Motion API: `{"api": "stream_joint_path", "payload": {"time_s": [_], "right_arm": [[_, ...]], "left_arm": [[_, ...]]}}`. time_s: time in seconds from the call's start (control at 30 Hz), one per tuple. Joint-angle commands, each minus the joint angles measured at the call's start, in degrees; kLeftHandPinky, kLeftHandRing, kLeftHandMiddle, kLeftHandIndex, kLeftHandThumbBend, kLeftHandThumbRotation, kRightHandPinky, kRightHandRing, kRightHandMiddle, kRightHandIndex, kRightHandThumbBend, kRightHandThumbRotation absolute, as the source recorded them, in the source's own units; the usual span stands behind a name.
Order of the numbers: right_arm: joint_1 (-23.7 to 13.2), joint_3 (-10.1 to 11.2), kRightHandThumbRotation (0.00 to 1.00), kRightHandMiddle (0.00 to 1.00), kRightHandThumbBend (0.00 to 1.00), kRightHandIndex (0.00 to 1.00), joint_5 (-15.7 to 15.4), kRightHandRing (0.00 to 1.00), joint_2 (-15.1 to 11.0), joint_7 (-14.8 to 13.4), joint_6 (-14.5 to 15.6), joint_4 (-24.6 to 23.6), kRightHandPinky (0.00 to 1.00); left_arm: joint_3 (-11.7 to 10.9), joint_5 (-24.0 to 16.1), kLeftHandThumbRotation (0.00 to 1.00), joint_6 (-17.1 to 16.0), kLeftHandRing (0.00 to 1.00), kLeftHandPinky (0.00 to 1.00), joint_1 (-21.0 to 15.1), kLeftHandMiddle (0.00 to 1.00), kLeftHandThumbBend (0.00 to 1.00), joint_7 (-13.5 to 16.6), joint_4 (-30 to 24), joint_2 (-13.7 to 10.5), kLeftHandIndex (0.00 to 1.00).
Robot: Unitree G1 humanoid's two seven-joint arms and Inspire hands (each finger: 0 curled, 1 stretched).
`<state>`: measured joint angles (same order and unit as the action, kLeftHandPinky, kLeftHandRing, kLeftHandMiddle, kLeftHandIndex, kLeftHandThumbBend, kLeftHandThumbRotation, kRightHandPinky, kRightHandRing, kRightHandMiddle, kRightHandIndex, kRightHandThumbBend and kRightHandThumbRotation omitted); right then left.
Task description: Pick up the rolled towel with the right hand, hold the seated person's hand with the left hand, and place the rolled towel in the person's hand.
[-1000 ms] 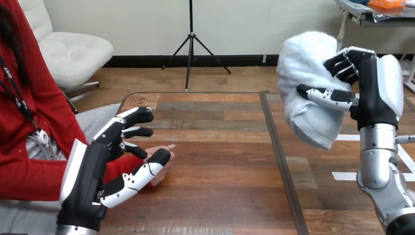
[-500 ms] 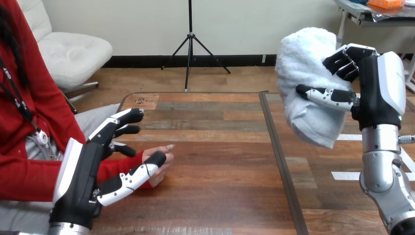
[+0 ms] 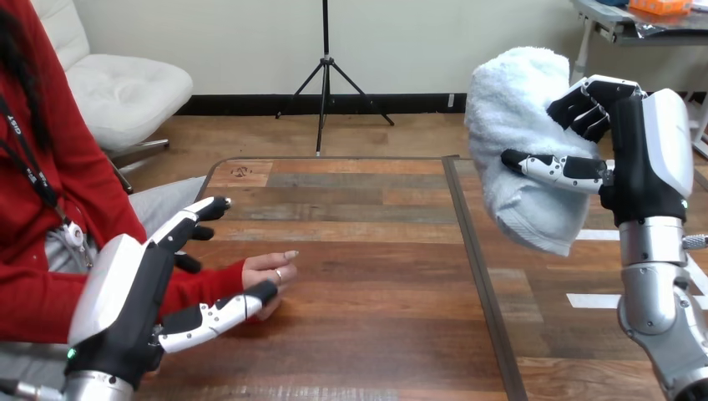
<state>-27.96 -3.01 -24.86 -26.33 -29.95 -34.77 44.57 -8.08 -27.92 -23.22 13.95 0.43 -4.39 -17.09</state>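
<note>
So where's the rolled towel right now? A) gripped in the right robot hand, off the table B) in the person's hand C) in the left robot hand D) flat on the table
A: the right robot hand has its fingers and thumb curled round the rolled towel, raised above the table.

rolled towel (image 3: 518, 125): showing plain white;
table (image 3: 376, 251): showing brown wood planks;
right hand (image 3: 647, 159): showing black with white shell
</note>
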Motion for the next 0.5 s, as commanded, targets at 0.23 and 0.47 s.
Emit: {"api": "stream_joint_path", "payload": {"time_s": [0.23,0.47], "right_arm": [[-2.3,2.7,0.0,0.36,0.85,0.35,0.66,0.33,-1.78,-1.21,-1.51,-6.23,0.27],[-1.89,3.34,0.0,0.35,0.85,0.35,0.98,0.32,-1.5,-0.66,-1.1,-7.36,0.27]], "left_arm": [[1.35,-7.34,0.44,3.64,0.77,0.61,-5.98,0.82,0.99,0.46,-3.18,-5.19,0.83],[2.44,-10.58,0.41,5.02,0.77,0.63,-7.55,0.83,1.0,-0.4,-2.7,-7.39,0.84]]}}
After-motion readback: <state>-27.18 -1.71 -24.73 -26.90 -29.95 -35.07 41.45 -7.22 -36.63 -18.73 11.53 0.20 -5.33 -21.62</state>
